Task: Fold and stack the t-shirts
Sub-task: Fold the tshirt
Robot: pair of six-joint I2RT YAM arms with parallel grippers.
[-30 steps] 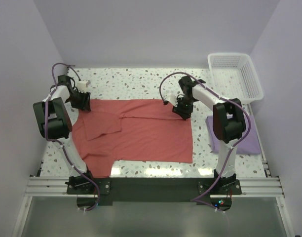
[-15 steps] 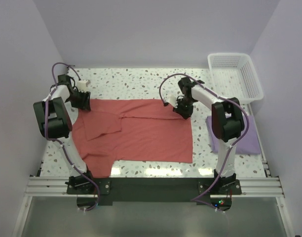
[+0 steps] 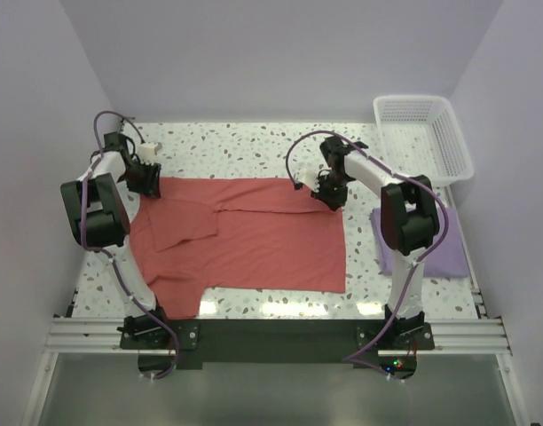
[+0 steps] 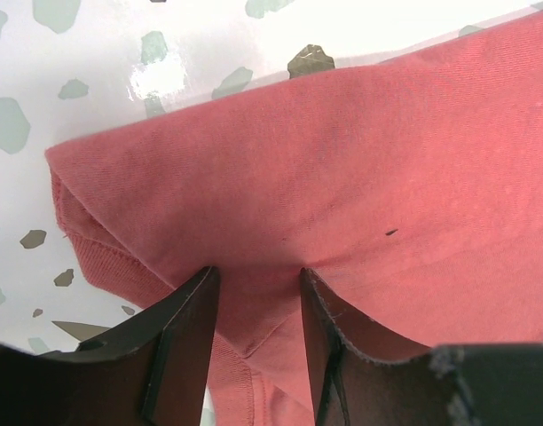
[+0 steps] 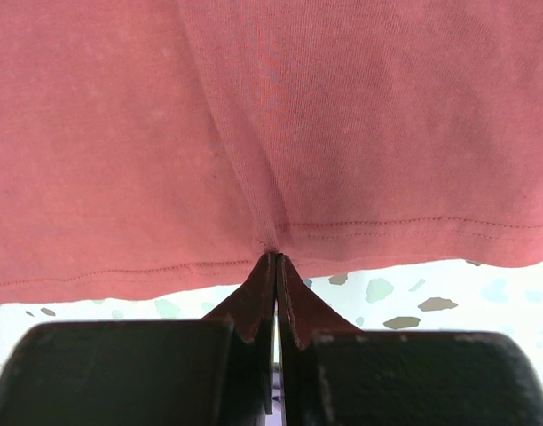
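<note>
The salmon t-shirt [image 3: 254, 235] lies spread flat on the speckled table, its left sleeve folded inward. My left gripper [image 3: 147, 182] is at the shirt's far left shoulder corner. In the left wrist view its jaws [image 4: 255, 284] stand apart, pressing down astride a raised fold of the salmon cloth [image 4: 342, 160]. My right gripper [image 3: 327, 193] is at the far right corner. In the right wrist view it [image 5: 274, 257] is shut on the stitched hem of the shirt [image 5: 271, 115]. The lavender t-shirt [image 3: 449, 253] lies folded at the right, partly behind my right arm.
A white lattice basket [image 3: 422, 138] stands at the far right corner of the table. Purple walls close in the table at the back and on both sides. Bare speckled tabletop [image 3: 245, 142] shows beyond the salmon shirt.
Both grippers have hardly moved, and the shirt's far edge has pulled a little straighter. The right gripper has closed on the hem.
</note>
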